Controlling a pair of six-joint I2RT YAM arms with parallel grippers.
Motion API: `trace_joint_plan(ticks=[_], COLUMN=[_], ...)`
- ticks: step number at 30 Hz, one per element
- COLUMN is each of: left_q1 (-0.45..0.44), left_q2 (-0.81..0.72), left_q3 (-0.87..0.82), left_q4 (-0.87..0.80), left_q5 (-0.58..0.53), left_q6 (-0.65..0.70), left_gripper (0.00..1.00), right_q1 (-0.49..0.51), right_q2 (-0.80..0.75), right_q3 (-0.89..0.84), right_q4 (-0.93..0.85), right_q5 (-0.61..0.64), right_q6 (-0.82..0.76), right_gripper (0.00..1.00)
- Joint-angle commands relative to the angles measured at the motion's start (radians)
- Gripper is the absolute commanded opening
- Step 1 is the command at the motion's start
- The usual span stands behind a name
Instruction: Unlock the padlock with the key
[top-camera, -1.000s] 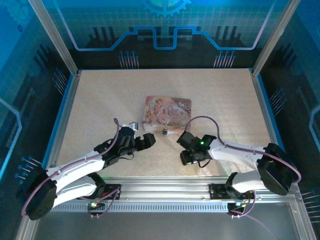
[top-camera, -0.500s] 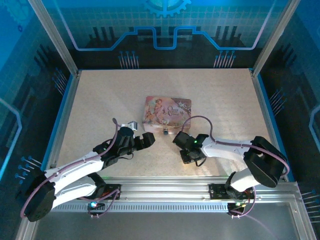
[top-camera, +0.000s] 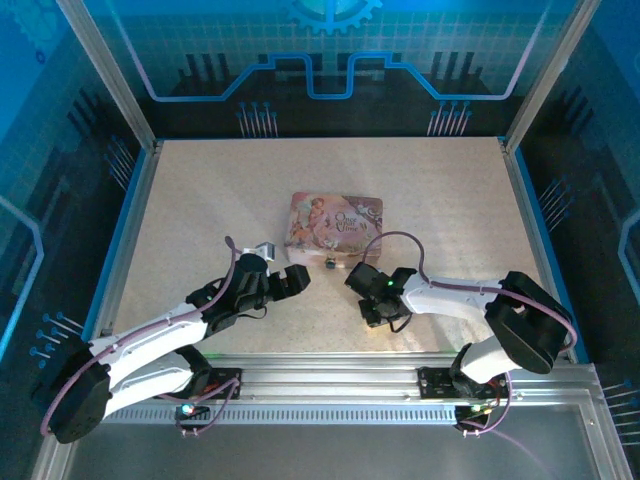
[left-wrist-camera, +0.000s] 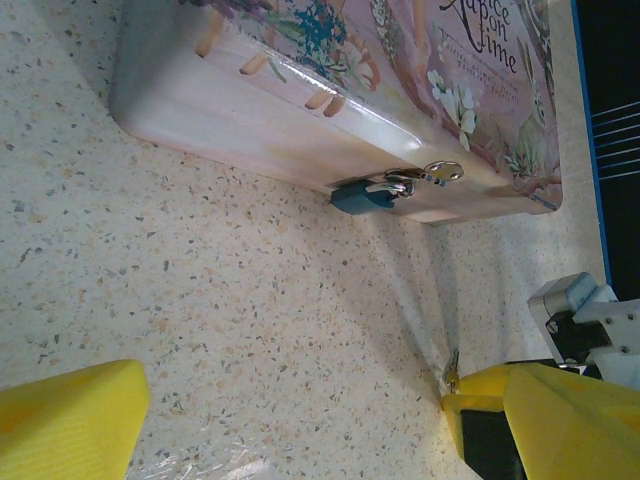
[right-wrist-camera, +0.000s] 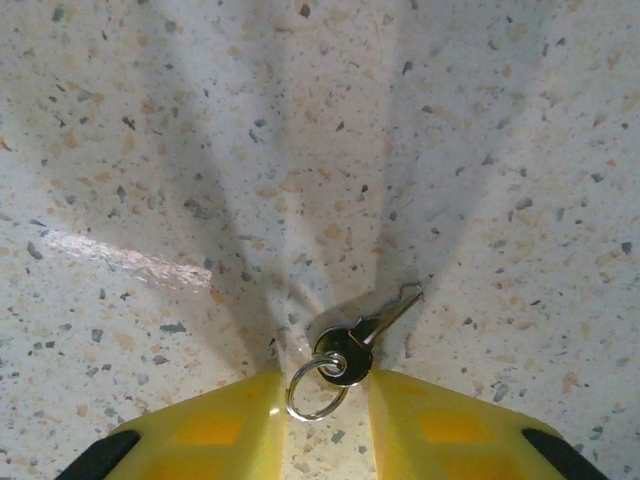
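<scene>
From above, the left claw (top-camera: 297, 280) sits raised above the tabletop (top-camera: 200, 200), spread wide and empty. The padlock (top-camera: 329, 264) is just ahead of it and a touch to its right, against the near wall of the tin (top-camera: 335, 222). The right claw (top-camera: 356, 280) is down at the tabletop, with the padlock a little beyond its tips, near but apart. The key is too small to pick out from up here.

On the left wrist, the left claw (left-wrist-camera: 290, 395) is released, with nothing between its yellow fingers (left-wrist-camera: 70, 420). Straight ahead of it the padlock (left-wrist-camera: 362, 196) hangs at the latch of the tin (left-wrist-camera: 250, 110), its body touching the wall. It looks locked.

On the right wrist, there's the key (right-wrist-camera: 365, 330), flat on the tabletop (right-wrist-camera: 150, 120) right at the tips of the right claw (right-wrist-camera: 325, 415). Its ring (right-wrist-camera: 315, 388) lies between the fingers (right-wrist-camera: 215, 430) and the blade points away. The jaws stand narrow with a gap showing, so nothing is grasped yet.

I read this as the pick-up step, early in the task. The next move calls for a clean pinch on the key's head, since thin flat metal could skate away. Then comes a short carry to the padlock, with the left claw likely needed to steady it.
</scene>
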Motion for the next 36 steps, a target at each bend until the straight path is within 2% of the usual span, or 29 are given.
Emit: trace_joint_plan(ticks=[1, 6, 18, 23, 30, 35, 36], left_q1=[-0.007, -0.006, -0.007, -0.006, -0.006, -0.006, -0.007], left_q2=[-0.005, -0.004, -0.002, -0.012, -0.047, -0.059, -0.057], left_q3=[-0.007, -0.005, -0.003, 0.003, 0.0, 0.001, 0.0], left_q4=[-0.009, -0.01, -0.012, -0.015, -0.008, -0.006, -0.008], left_q5=[-0.021, -0.018, -0.013, -0.002, 0.024, 0.03, 0.028], left_q6=[-0.013, -0.014, -0.012, -0.02, -0.072, -0.083, -0.085], left_gripper=[0.93, 0.93, 0.93, 0.93, 0.93, 0.93, 0.93], right_q1=[-0.02, -0.035, -0.06, -0.077, -0.154, -0.222, -0.224], right_q2=[0.005, -0.015, -0.069, -0.116, -0.263, -0.328, -0.326], right_q3=[-0.024, -0.044, -0.071, -0.079, -0.13, -0.15, -0.145], right_q4=[0.025, 0.041, 0.043, 0.055, 0.126, 0.133, 0.13], right_q5=[0.027, 0.016, 0.02, 0.008, -0.09, -0.18, -0.188], right_q6=[0.001, -0.002, -0.02, -0.057, -0.148, -0.167, -0.169], right_gripper=[0.26, 0.23, 0.06, 0.03, 0.02, 0.1, 0.15])
